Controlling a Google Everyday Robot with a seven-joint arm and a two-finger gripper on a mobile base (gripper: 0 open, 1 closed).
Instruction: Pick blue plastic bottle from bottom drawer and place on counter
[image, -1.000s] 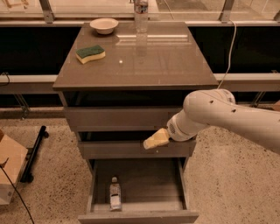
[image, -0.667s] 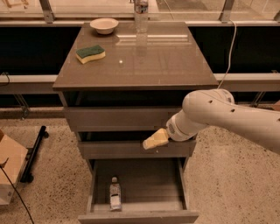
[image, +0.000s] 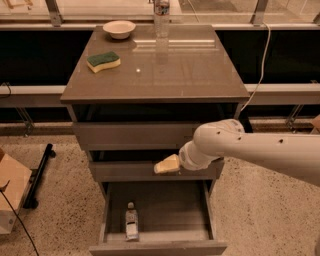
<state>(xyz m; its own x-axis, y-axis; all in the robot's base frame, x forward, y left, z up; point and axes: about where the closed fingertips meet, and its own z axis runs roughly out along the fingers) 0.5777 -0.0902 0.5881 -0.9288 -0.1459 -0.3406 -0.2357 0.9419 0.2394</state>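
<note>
The blue plastic bottle (image: 131, 223), small and clear with a white cap and pale label, lies flat in the left front part of the open bottom drawer (image: 192, 210). The drawer is pulled out towards me and its floor is dark. My gripper (image: 166, 165) hangs at the end of the white arm, in front of the middle drawer, above the open drawer and up and to the right of the bottle. It holds nothing that I can see. The counter (image: 185, 67) is the glossy grey-brown top of the cabinet.
On the counter stand a green-and-yellow sponge (image: 103, 61) at the left, a white bowl (image: 119, 28) at the back left and another clear bottle (image: 161, 15) at the back centre. A cardboard box (image: 11, 192) sits on the floor at left. A white cable (image: 260, 70) hangs at right.
</note>
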